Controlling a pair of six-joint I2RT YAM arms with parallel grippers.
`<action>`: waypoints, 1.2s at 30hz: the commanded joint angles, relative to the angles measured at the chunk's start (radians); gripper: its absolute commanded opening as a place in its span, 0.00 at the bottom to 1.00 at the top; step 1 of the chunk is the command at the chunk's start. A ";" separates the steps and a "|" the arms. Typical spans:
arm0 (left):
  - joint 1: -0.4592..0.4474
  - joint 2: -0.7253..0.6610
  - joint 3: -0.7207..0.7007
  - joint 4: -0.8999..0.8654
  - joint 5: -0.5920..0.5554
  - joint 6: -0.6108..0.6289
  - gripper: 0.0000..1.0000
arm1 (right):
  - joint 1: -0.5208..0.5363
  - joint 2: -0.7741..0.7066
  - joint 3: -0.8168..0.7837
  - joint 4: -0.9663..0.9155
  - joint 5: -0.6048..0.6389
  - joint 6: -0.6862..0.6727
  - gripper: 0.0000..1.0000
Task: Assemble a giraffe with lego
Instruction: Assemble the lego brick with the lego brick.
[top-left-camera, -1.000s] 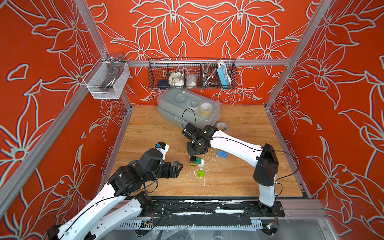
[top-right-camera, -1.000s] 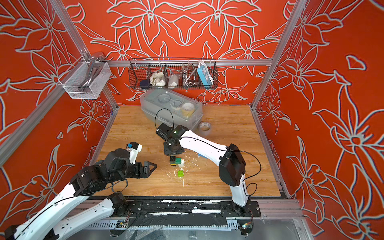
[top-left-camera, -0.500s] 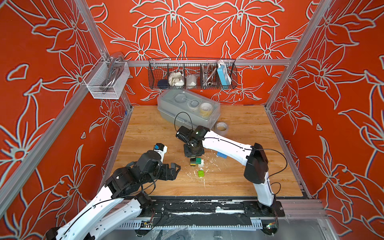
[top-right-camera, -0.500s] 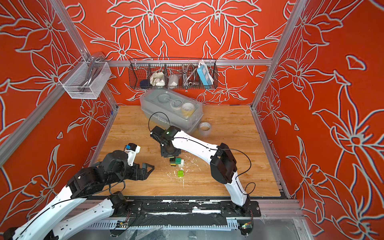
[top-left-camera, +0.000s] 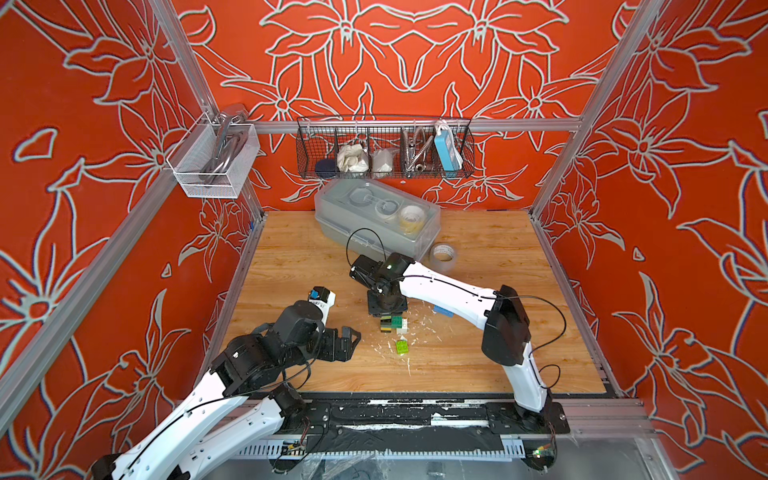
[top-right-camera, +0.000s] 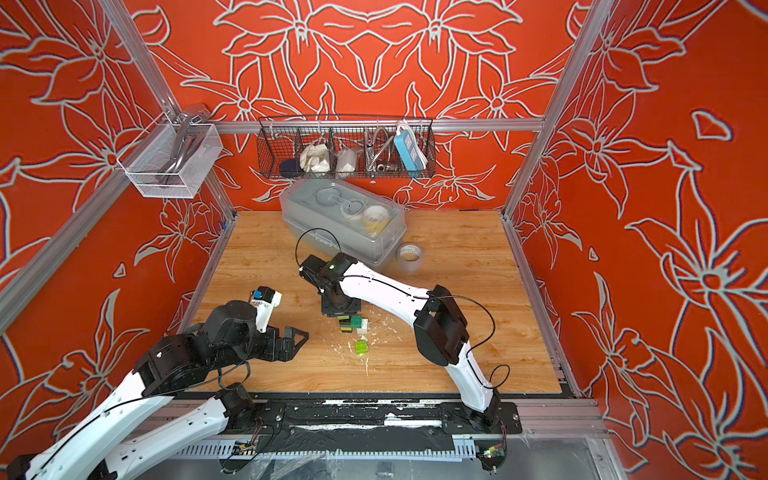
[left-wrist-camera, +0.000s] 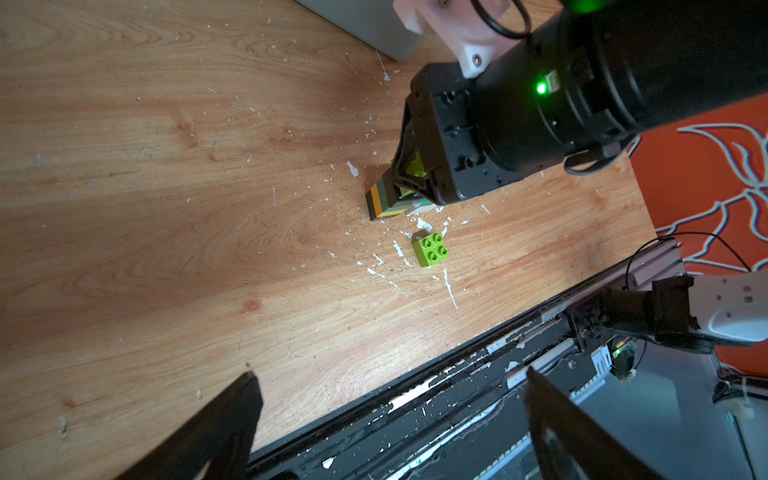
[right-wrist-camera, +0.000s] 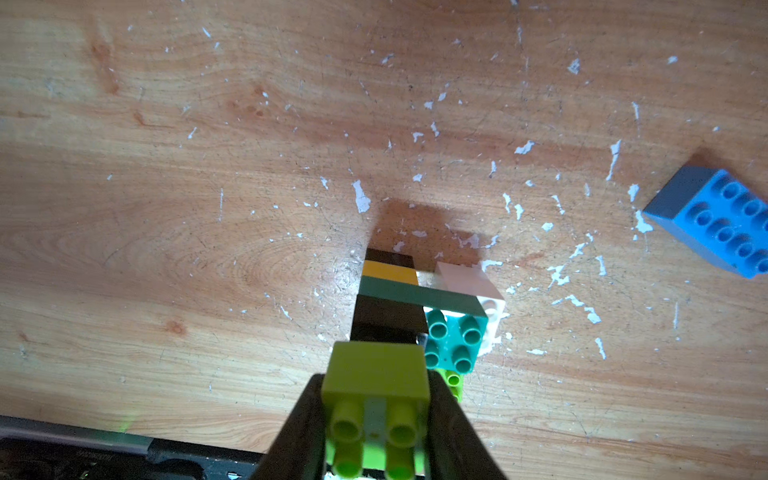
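Wooden worktop (top-left-camera: 299, 266), flecked with white chips: near its front-left corner the left gripper (top-left-camera: 355, 343) hovers with jaws spread wide. At the middle stands the giraffe (top-left-camera: 392, 323), its top lime brick (right-wrist-camera: 376, 370) pinched by the right gripper (right-wrist-camera: 376, 419). A loose lime brick (top-left-camera: 401, 347) lies just in front of it, and a blue brick (top-left-camera: 444, 311) sits nearer the right edge.

Left arm (top-left-camera: 208, 403), right arm (top-left-camera: 449, 289): white shells, black joints. Loose black cables (left-wrist-camera: 496, 32). Green lamp (left-wrist-camera: 541, 88) on right wrist
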 joint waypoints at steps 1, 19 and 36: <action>-0.005 0.008 -0.003 -0.006 -0.012 0.018 0.97 | 0.004 0.014 -0.003 -0.029 -0.010 0.030 0.20; -0.006 0.022 0.011 -0.012 -0.016 0.026 0.97 | -0.020 -0.009 -0.131 0.062 -0.025 0.093 0.20; -0.005 0.027 0.011 -0.022 -0.019 0.026 0.97 | -0.023 0.033 -0.111 0.028 -0.014 0.102 0.19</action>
